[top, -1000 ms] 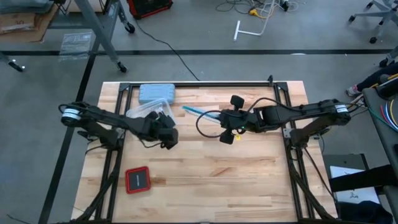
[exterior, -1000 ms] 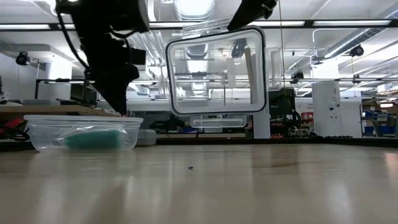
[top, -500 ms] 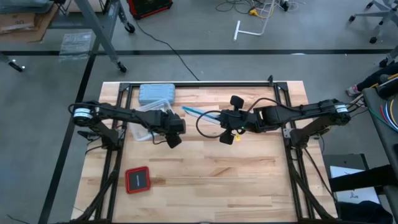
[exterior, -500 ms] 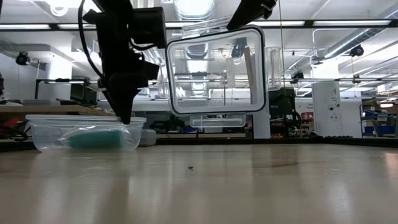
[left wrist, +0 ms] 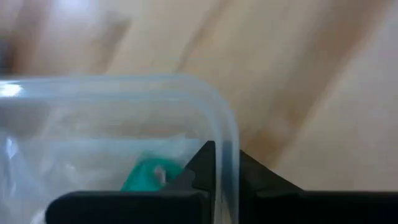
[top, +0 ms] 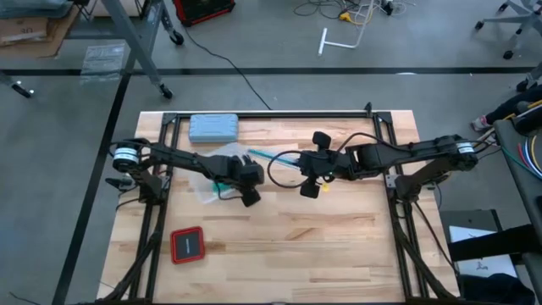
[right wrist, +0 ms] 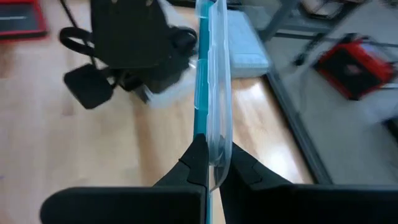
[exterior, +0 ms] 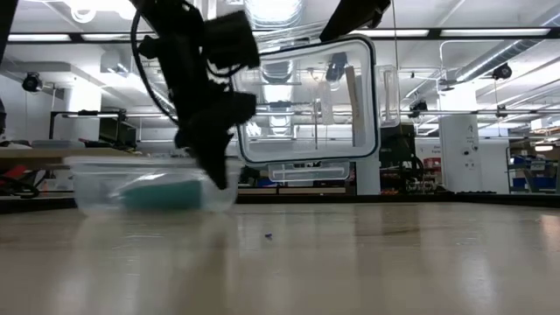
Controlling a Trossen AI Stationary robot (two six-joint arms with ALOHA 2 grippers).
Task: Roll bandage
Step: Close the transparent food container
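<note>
- A wooden table [top: 288, 229] is seen in a workshop; a grey-blue case [top: 212, 127] and a red-framed pad [top: 187, 245] lie on it.
- Since a second ago, the clear tub [top: 212, 167] with the teal bandage [exterior: 162, 192] inside has been dragged toward centre.
- The tub's rim is pinched by the left gripper [left wrist: 219, 163].
- The clear lid [right wrist: 214, 74] is clamped upright by the right gripper [right wrist: 214, 165].

Teal-green soft cloth bandage [exterior: 164, 192] inside a clear plastic tub [exterior: 92, 185]; grey-blue hard rectangular case [top: 212, 127]; red-and-black flat square [top: 187, 244]; pale striped wooden tabletop [top: 339, 229].
</note>
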